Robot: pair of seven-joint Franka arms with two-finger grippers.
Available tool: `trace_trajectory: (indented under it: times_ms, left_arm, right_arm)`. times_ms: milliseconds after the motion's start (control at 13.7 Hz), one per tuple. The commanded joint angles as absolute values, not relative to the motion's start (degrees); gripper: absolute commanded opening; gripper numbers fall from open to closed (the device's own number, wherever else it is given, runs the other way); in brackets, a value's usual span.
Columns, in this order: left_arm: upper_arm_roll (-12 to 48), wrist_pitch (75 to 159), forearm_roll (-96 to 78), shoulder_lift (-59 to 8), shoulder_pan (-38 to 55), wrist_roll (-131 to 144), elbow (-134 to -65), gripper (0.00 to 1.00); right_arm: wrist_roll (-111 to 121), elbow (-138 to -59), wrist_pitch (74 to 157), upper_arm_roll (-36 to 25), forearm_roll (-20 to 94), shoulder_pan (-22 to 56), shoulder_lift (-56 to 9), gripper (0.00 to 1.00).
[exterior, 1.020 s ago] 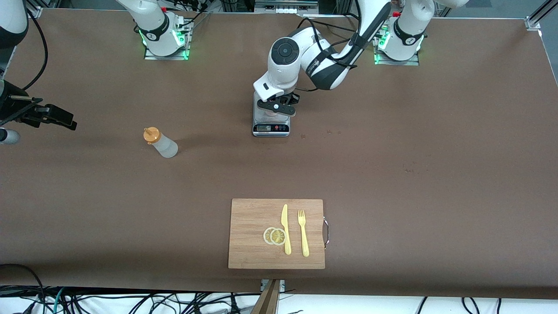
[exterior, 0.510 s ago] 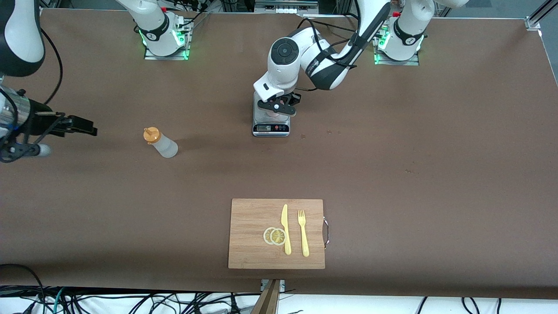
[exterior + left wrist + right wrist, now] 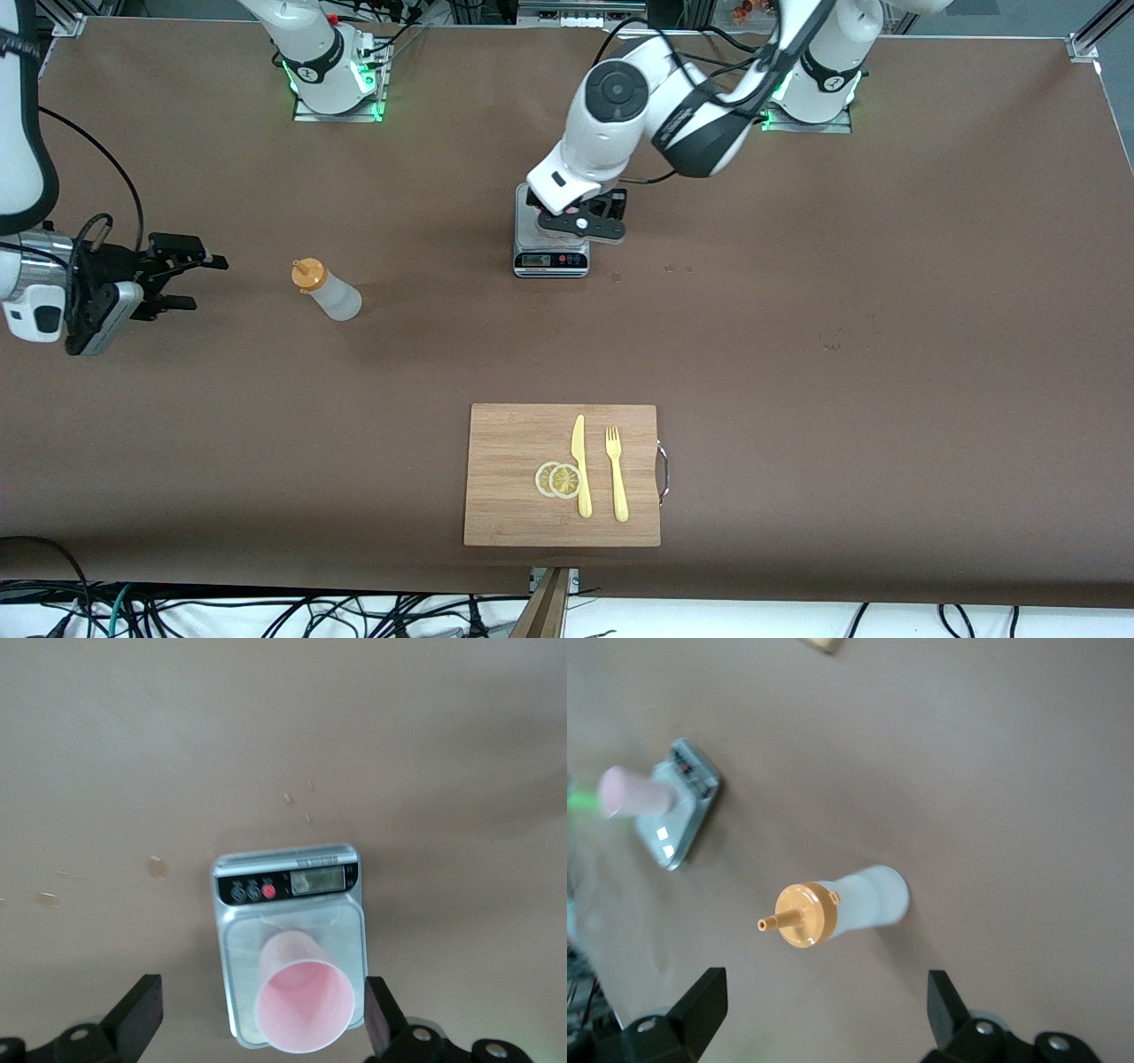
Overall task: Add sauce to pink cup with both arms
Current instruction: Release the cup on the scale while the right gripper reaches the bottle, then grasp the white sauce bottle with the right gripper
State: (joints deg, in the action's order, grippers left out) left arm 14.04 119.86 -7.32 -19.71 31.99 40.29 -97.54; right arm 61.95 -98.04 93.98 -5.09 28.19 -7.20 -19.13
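Since a second ago the right end effector (image 3: 197,282) has swung in toward the sauce (image 3: 326,290), fingers spread wide and empty, while the left end effector (image 3: 585,219) has lifted off the cup (image 3: 302,999), also open, leaving it upright on the scale (image 3: 291,870) mid-bench. Risk-wise, that soft translucent bottle with its orange nozzle looks tippy, so an off-center pinch could knock it over, and the light tapered plastic cup could slide off the smooth steel plate.
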Motion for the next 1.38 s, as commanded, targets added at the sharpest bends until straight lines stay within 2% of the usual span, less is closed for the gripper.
trace_trajectory:
  times_ms: [0,146,364,656,1020,1312]
  left_arm:
    - [12.1,111.2,-7.9,-15.9,28.5,40.3,-92.4,1.0]
    - [8.8,104.5,-7.8,-14.1,26.3,40.2,-88.8,1.0]
    - [8.1,92.3,-7.7,-11.2,18.1,39.5,-82.3,1.0]
    - [7.4,83.7,-7.0,-7.8,8.4,24.3,-81.1,1.0]
    - [7.5,76.4,-4.0,-4.3,1.1,12.8,-81.1,1.0]
    - [7.6,75.7,0.0,-4.5,-2.0,2.7,-82.1,1.0]
  right_arm:
    - [79.9,-102.6,95.5,-5.8,34.6,-8.6,-21.3,1.0]
    - [93.4,-104.5,95.5,-6.9,40.0,-9.7,-25.0,1.0]
    - [117.9,-107.7,94.8,-7.0,48.5,-12.4,-29.5,1.0]
    - [135.8,-107.8,92.6,-6.9,56.5,-12.8,-36.7,1.0]
    - [146.2,-107.5,88.6,-6.5,57.7,-11.7,-39.2,1.0]
    - [148.7,-107.2,88.1,-4.9,58.3,-10.3,-40.5,1.0]
